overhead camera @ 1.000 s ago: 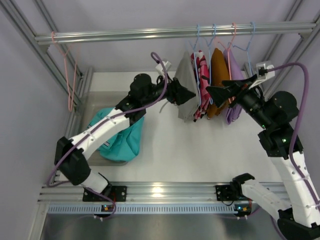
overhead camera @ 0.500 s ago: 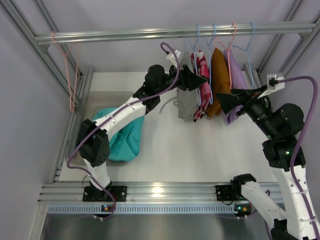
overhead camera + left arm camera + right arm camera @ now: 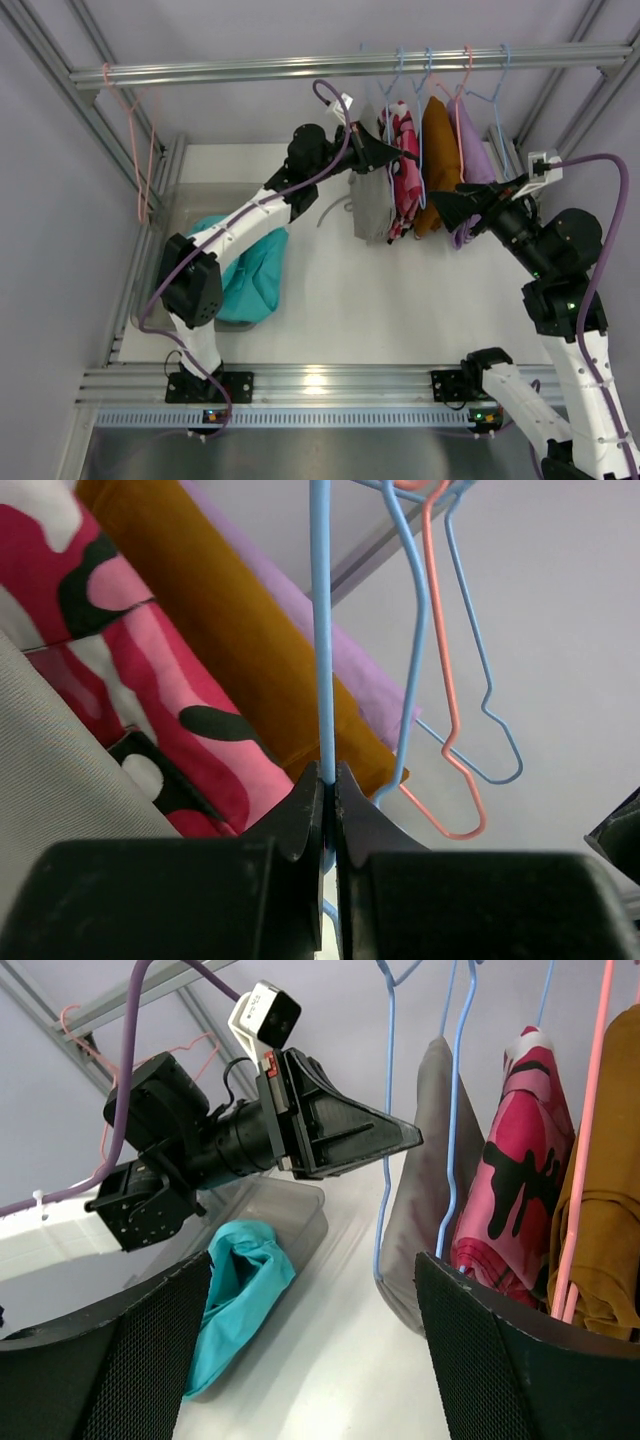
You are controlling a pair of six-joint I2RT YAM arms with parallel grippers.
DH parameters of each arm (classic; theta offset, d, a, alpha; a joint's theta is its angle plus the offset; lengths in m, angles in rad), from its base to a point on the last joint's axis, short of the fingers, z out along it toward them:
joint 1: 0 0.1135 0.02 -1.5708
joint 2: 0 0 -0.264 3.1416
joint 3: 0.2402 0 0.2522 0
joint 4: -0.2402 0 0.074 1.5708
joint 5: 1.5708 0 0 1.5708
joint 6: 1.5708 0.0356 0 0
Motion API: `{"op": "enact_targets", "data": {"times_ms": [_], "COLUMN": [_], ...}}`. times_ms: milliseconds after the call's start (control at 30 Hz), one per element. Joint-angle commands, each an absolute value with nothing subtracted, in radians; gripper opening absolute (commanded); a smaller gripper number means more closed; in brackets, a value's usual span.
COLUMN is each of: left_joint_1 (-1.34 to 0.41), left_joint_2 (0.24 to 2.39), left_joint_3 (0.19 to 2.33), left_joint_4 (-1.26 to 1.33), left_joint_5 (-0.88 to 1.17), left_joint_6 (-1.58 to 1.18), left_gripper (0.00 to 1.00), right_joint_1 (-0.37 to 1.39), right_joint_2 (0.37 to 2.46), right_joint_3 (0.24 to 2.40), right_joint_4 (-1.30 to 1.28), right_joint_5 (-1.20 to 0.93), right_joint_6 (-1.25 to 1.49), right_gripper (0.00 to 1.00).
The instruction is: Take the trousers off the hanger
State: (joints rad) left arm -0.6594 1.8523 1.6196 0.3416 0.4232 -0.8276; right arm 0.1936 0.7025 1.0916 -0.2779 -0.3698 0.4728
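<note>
Left gripper (image 3: 325, 780), having moved level toward the silver aluminium rail (image 3: 300, 68), is now pinching the thin blue wire hanger (image 3: 320, 630) tight. Grey fabric trousers (image 3: 372, 205) are hanging, seemingly on it, below the rail. Right gripper (image 3: 437, 203) is gaping wide and empty, likely readying to pull.

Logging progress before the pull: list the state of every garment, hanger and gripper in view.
left gripper, shut on blue hanger
right gripper, open, empty
grey trousers, on their hanger
camouflage trousers, hung
orange trousers, hung
purple trousers, hung
teal garment, heaped in bin
pink hanger, bare, on rail
</note>
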Motion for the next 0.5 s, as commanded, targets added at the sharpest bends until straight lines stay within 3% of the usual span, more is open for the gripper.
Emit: {"op": "enact_targets", "data": {"times_ms": [0, 233, 467], "left_joint_1": [-0.634, -0.609, -0.609], "left_joint_2": [1.757, 1.634, 1.484], "left_joint_3": [1.657, 1.684, 1.592], "left_joint_4": [0.425, 0.434, 0.327], "left_joint_5": [0.468, 0.574, 0.554], "left_joint_6": [-0.853, -0.837, -0.963], "left_gripper": [0.00, 0.00, 0.00], "right_joint_1": [0.178, 0.178, 0.178], "right_joint_2": [0.699, 0.733, 0.772], "right_joint_3": [1.092, 1.094, 1.126], "right_joint_4": [-0.236, -0.176, -0.137], "right_joint_5": [-0.403, -0.478, -0.541], "right_joint_6": [0.488, 0.505, 0.549], "right_gripper": [0.79, 0.74, 0.71]}}
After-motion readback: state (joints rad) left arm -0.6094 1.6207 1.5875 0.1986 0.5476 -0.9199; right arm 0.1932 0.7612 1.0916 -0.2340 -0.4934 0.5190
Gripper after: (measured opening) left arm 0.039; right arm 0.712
